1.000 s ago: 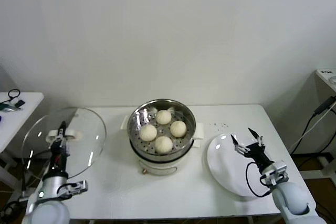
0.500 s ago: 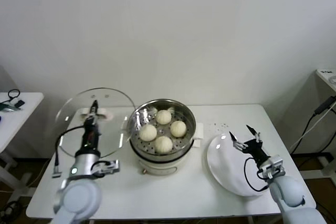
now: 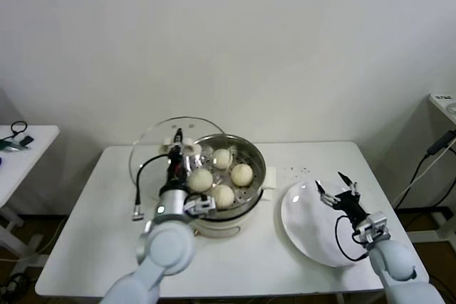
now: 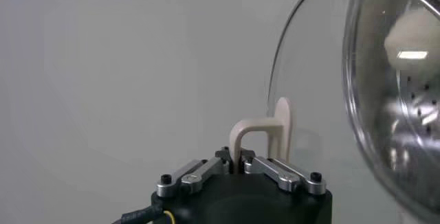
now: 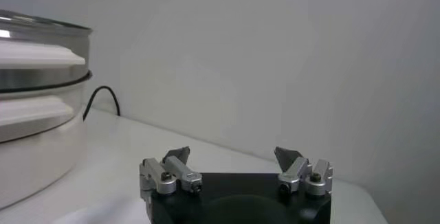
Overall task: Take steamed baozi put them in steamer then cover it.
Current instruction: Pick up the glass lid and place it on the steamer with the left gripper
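Swinging in from the bench's left side, the left gripper is now carrying the cover tilted at the steamer's left rim. Its fingers are clamping the cover's handle, a grip the left wrist view is showing. Four baozi are sitting in the steamer basket. Rightward, the right gripper is hovering over the white plate, fingers spread wide and holding nothing.

1. A bare test room or lab, not a home kitchen: plain white wall and a white table standing alone.
2. Loose cables hang at the right.
3. Side tables with gear stand at both edges.
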Tool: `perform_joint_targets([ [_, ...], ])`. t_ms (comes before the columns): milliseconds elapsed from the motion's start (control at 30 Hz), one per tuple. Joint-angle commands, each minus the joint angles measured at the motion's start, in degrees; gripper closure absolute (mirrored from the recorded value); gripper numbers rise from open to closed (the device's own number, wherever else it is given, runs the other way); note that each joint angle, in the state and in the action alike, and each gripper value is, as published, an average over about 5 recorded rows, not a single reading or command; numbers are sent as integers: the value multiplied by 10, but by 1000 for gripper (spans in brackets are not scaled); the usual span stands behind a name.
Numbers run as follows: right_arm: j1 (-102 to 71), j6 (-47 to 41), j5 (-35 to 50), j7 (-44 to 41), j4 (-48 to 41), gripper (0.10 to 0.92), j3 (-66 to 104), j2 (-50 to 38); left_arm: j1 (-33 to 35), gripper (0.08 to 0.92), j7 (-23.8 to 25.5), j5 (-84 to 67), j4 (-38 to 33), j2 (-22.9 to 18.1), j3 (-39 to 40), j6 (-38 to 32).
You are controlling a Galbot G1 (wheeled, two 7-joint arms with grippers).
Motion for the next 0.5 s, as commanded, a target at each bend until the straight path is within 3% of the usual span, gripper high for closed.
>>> perform_joint_targets([
  [33,2,4,-1,-5,-11,203,6,2,-57,848,33,37,85,-113,66,28],
  [500,-1,8,-1,-14,-17,203,13,6,-53,848,21,45,125,-131,74,28],
])
